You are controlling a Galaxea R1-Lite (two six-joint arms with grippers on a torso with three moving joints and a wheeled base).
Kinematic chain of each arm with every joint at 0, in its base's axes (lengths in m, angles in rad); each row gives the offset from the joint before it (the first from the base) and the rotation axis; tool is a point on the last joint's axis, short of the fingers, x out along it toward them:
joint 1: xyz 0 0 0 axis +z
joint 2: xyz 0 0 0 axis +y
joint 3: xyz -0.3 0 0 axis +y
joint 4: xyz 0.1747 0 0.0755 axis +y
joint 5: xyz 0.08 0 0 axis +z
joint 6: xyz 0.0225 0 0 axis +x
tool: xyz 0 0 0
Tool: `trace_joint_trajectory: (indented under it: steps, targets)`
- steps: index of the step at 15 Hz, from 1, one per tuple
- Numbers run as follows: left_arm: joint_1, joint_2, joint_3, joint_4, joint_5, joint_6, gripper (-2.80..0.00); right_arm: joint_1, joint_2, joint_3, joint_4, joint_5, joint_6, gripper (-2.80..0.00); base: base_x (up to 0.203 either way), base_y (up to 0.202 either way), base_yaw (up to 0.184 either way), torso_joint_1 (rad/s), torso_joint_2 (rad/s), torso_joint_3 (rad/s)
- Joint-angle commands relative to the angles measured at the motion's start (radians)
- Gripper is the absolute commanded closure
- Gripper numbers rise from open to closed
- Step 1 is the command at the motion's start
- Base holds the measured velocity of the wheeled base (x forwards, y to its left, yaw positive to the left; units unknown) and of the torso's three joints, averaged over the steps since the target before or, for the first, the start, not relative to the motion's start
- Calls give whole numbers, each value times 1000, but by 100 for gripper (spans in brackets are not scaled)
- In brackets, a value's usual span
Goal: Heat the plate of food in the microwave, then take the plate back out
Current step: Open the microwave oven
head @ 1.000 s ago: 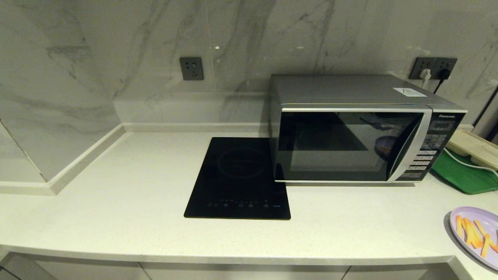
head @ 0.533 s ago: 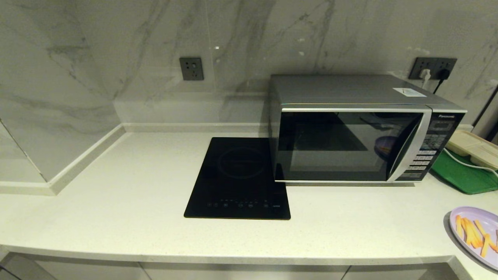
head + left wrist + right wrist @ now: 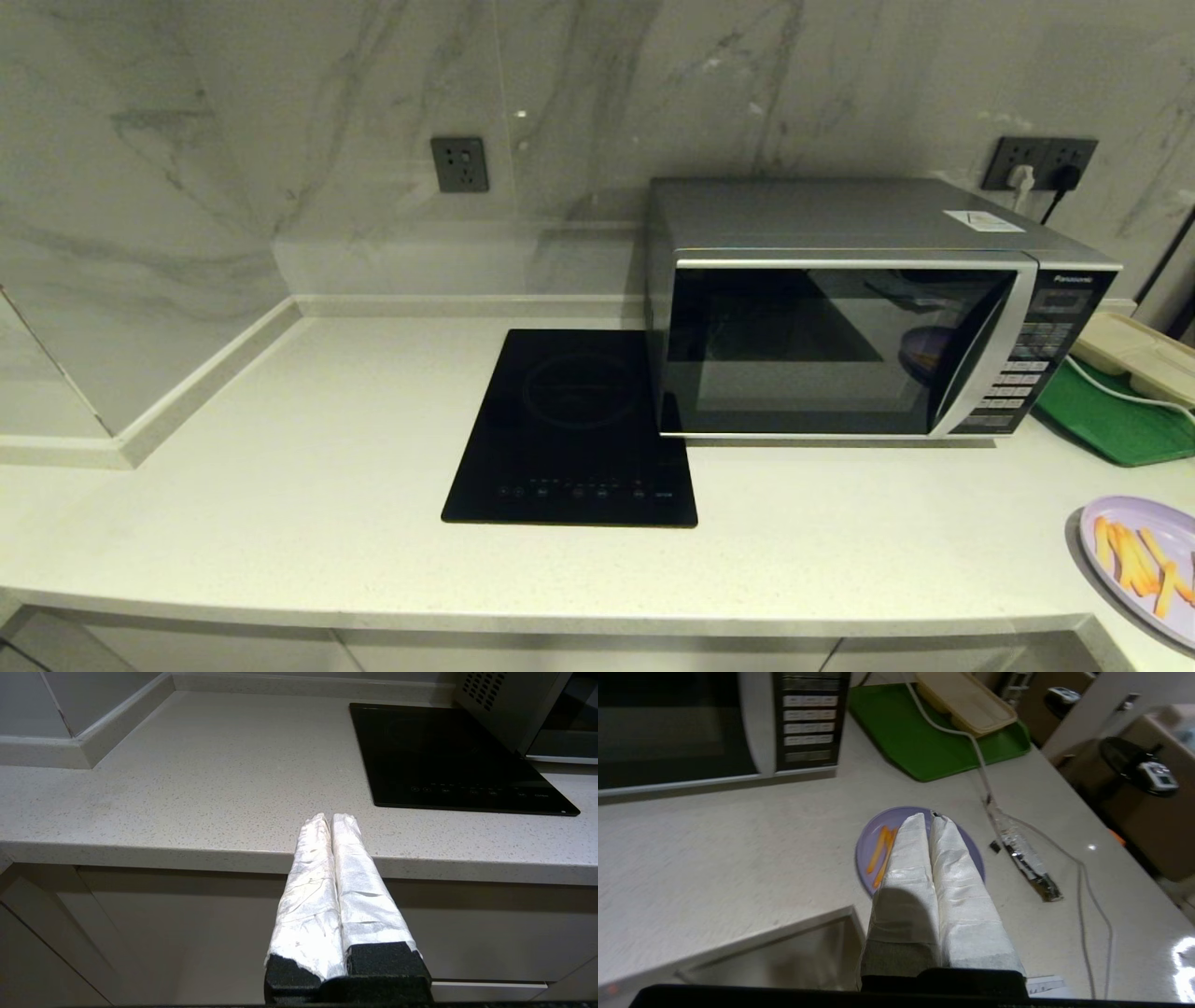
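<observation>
The silver microwave (image 3: 840,308) stands on the counter at the back right, its dark glass door closed. The lavender plate of food (image 3: 1144,560) with orange sticks lies near the counter's front right corner, cut off by the head view's edge. In the right wrist view my right gripper (image 3: 930,816) hangs shut above that plate (image 3: 873,849), its taped fingers hiding the plate's middle; nothing is held. My left gripper (image 3: 331,817) is shut and empty, above counter height in front of the counter's front edge. Neither arm shows in the head view.
A flat black induction cooktop (image 3: 574,425) lies left of the microwave. Behind the plate a green tray (image 3: 1111,420) carries a beige compartment tray (image 3: 1134,355). A white cable (image 3: 980,760) and a foil-wrapped strip (image 3: 1024,858) lie right of the plate. The marble wall steps out at the left (image 3: 140,280).
</observation>
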Motion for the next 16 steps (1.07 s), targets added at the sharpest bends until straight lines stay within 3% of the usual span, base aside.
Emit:
trace_joint_trajectory:
  steps: [1, 2, 7, 11, 14, 16]
  targets:
    - [0, 0, 0, 1, 1, -1, 0, 58, 230, -33, -88, -89, -18, 0, 0, 0, 0, 0, 0, 0]
    - [0, 0, 0, 0, 1, -1, 0, 111, 253, -32, -102, -132, -21, -280, 0, 0, 0, 0, 0, 0]
    - [0, 0, 0, 0, 1, -1, 0, 196, 504, -45, -195, -233, 84, -280, 0, 0, 0, 0, 0, 0]
    - [0, 0, 0, 0, 1, -1, 0, 275, 739, -71, -391, -414, 169, -280, 0, 0, 0, 0, 0, 0]
    - [0, 0, 0, 0, 1, -1, 0, 330, 863, -164, -431, -509, 255, -280, 0, 0, 0, 0, 0, 0]
    - [0, 0, 0, 0, 1, -1, 0, 338, 927, -219, -434, -525, 300, -280, 0, 0, 0, 0, 0, 0]
